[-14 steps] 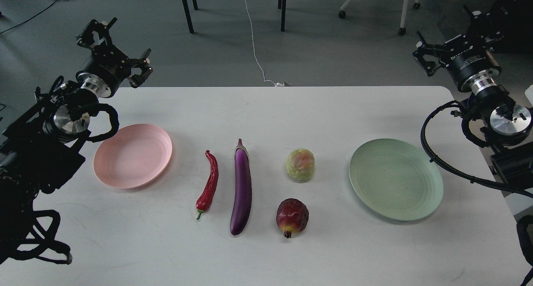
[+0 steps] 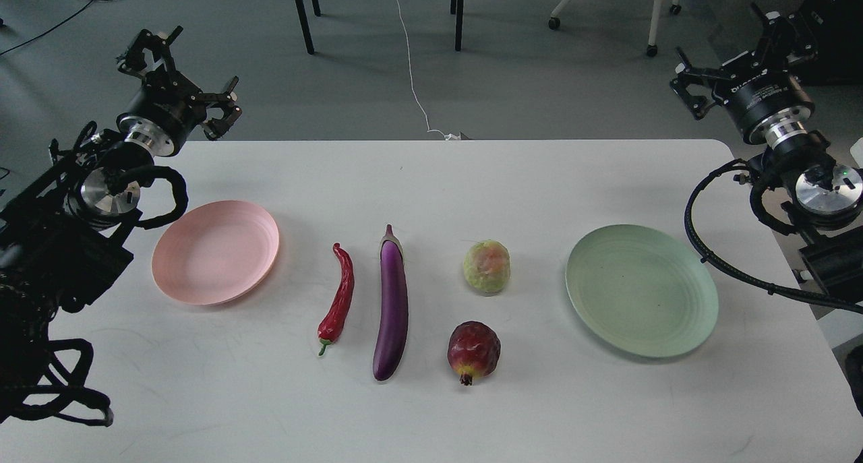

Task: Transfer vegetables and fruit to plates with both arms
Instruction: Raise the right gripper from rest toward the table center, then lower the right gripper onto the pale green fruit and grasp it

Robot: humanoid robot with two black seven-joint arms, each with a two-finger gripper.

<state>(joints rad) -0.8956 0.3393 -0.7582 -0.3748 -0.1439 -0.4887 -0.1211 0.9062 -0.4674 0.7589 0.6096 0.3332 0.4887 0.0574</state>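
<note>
A purple eggplant (image 2: 392, 304) lies lengthwise at the table's middle, with a red chili (image 2: 339, 298) just left of it. A yellow-green fruit (image 2: 486, 267) and a dark red fruit (image 2: 474, 352) sit to the eggplant's right. The pink plate (image 2: 214, 252) at the left and the mint green plate (image 2: 640, 289) at the right hold nothing. My left gripper (image 2: 187, 75) hangs open and empty above the table's far left corner, behind the pink plate. My right gripper (image 2: 735, 58) is open and empty beyond the far right corner, behind the green plate.
The white table (image 2: 431, 180) ends in a far edge just below both grippers. Chair and table legs (image 2: 458, 15) and a white cable (image 2: 412, 79) are on the floor beyond. A black cable loop (image 2: 701, 247) of my right arm hangs beside the green plate.
</note>
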